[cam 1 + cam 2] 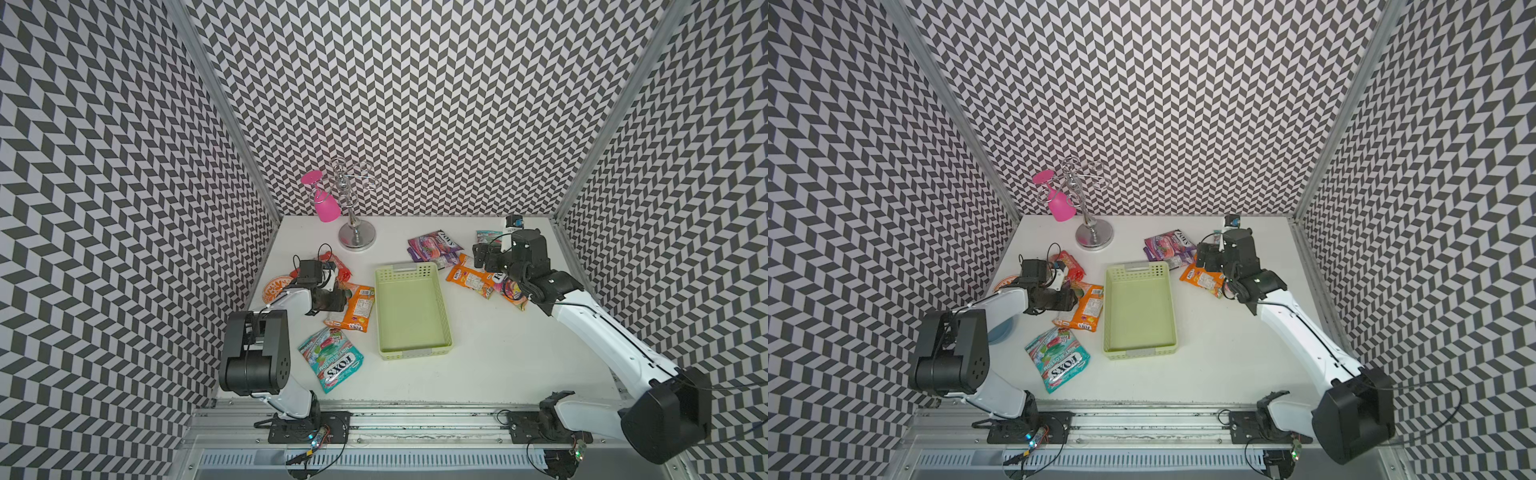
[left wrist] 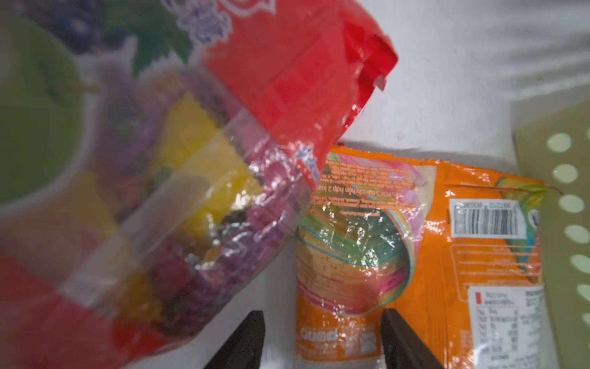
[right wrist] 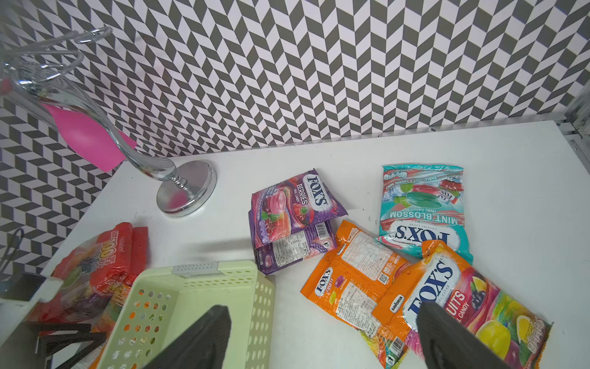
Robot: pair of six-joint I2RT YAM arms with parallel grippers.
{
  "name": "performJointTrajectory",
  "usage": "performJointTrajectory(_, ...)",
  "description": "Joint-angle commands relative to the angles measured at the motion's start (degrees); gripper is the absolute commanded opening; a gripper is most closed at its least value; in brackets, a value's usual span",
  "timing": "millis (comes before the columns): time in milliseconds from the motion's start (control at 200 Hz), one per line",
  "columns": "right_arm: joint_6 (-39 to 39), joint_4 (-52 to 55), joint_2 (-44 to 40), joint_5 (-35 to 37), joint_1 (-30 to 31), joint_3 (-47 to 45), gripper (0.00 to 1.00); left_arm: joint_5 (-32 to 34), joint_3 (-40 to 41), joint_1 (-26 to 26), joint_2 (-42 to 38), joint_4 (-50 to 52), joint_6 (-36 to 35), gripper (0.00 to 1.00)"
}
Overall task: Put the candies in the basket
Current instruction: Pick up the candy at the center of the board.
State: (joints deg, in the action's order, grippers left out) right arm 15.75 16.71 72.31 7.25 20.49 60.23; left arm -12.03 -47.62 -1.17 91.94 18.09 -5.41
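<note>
Open left fingers (image 2: 245,342) straddle a near corner of a glossy orange candy bag (image 2: 415,242) lying lengthwise away from them, beside a pale green plastic basket (image 2: 539,159); right fingers (image 3: 204,335) open too

We bend our left arm (image 1: 286,301) at the elbow and hold its wrist low. Our left gripper (image 2: 322,313) has its two dark fingers (image 2: 245,338) apart, with a clear gap between the jaws. We stretch our right arm (image 1: 582,311) far out. Our right gripper (image 3: 324,306) tilts down, jaws spread very wide.
</note>
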Motion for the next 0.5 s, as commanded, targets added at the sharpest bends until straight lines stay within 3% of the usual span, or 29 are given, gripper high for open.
performJointTrajectory(0,-0.89,-3.08,-2.00,1.63,-0.28,-0.95,0.97,-1.15,-1.26,-0.41,1.03,0.68,0.42,0.55)
performJointTrajectory(240,-1.34,-3.44,-3.49,2.13,-0.45,-2.26,0.99,-1.81,-1.64,-0.52,1.26,0.86,0.67,0.29)
performJointTrajectory(446,-1.50,-3.70,-4.22,2.21,-0.53,-2.74,0.99,-1.83,-0.55,-0.56,-1.86,-0.07,0.28,0.00)
performJointTrajectory(496,-1.40,-3.62,-4.35,2.31,-0.54,-2.77,0.99,-1.99,-0.96,-0.56,-2.11,0.44,0.03,0.00)
